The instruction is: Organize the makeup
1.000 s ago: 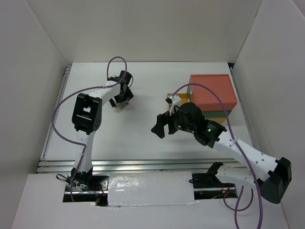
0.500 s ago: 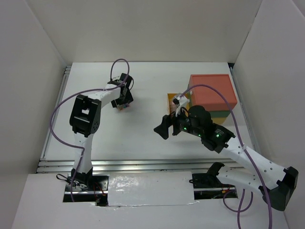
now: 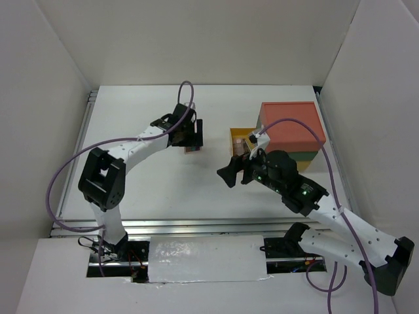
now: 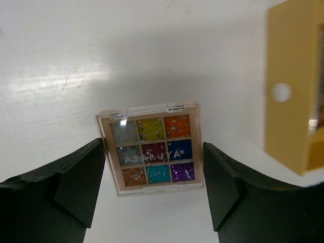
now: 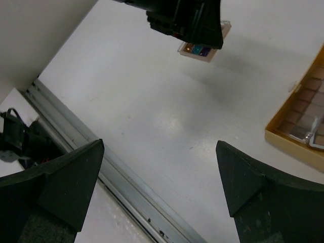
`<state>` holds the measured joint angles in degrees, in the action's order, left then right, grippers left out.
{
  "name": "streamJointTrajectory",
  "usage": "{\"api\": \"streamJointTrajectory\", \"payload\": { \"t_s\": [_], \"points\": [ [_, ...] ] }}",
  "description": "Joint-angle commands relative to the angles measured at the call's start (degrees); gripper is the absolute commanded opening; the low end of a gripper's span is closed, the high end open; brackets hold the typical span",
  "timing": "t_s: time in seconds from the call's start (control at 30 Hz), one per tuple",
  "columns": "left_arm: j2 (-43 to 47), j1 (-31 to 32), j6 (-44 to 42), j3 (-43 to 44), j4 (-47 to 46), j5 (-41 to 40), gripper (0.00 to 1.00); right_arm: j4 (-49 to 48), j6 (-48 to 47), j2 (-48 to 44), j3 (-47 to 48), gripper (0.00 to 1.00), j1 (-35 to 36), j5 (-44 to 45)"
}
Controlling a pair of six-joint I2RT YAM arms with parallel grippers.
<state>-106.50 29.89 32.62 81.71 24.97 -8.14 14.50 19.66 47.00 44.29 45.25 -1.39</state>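
A flat eyeshadow palette (image 4: pixel 152 152) with nine coloured pans sits between my left gripper's (image 4: pixel 153 149) fingers, both pads against its side edges. In the top view the left gripper (image 3: pixel 193 134) holds the palette (image 3: pixel 194 150) at mid table, left of the open yellow drawer (image 3: pixel 238 135). In the right wrist view the palette (image 5: pixel 205 49) hangs under the left gripper (image 5: pixel 192 20), just above the table. My right gripper (image 3: pixel 229 175) is open and empty, hovering over bare table (image 5: pixel 159 147). A brown-toned palette (image 5: pixel 304 114) lies in the yellow drawer.
A big box with a red top (image 3: pixel 291 124) stands at the right, its yellow drawer (image 4: pixel 293 76) pulled out toward the left. A metal rail (image 5: pixel 126 177) runs along the table's near edge. White walls enclose the table.
My left gripper has moved right toward the yellow drawer, carrying the palette with it. My right gripper has swung a little right.
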Motion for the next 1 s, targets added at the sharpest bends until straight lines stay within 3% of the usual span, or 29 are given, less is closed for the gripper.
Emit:
{"api": "streamJointTrajectory", "payload": {
  "t_s": [0.0,0.17,0.23,0.33,0.7,0.9,0.97],
  "points": [
    [4.8,0.1,-3.8,-0.1,-9.0,6.9,0.08,-4.6,2.0,-3.6,-1.5,1.0,0.5,8.0],
    [4.2,3.4,-3.6,2.6,-16.0,14.0,0.09,-5.3,7.3,-7.0,-4.5,1.0,0.4,23.4],
    [2.8,5.0,-2.5,4.8,-19.8,17.7,0.1,-5.5,8.5,-9.1,-5.2,1.0,0.4,25.8],
    [-2.5,6.5,-0.2,8.4,-24.1,21.3,0.1,-6.8,8.9,-11.3,-6.9,1.0,0.4,27.8],
    [-16.7,7.8,5.7,19.3,-30.5,26.2,0.31,-6.1,9.1,-10.9,-6.4,1.0,0.3,28.1],
    [-18.7,7.9,6.3,19.9,-30.1,25.5,0.68,-6.2,8.9,-11.4,-6.6,1.0,0.2,28.0],
    [-17.6,7.9,6.2,17.7,-31.0,24.8,0.87,-6.2,8.9,-11.4,-6.6,1.0,0.2,27.8]
  ]
}}
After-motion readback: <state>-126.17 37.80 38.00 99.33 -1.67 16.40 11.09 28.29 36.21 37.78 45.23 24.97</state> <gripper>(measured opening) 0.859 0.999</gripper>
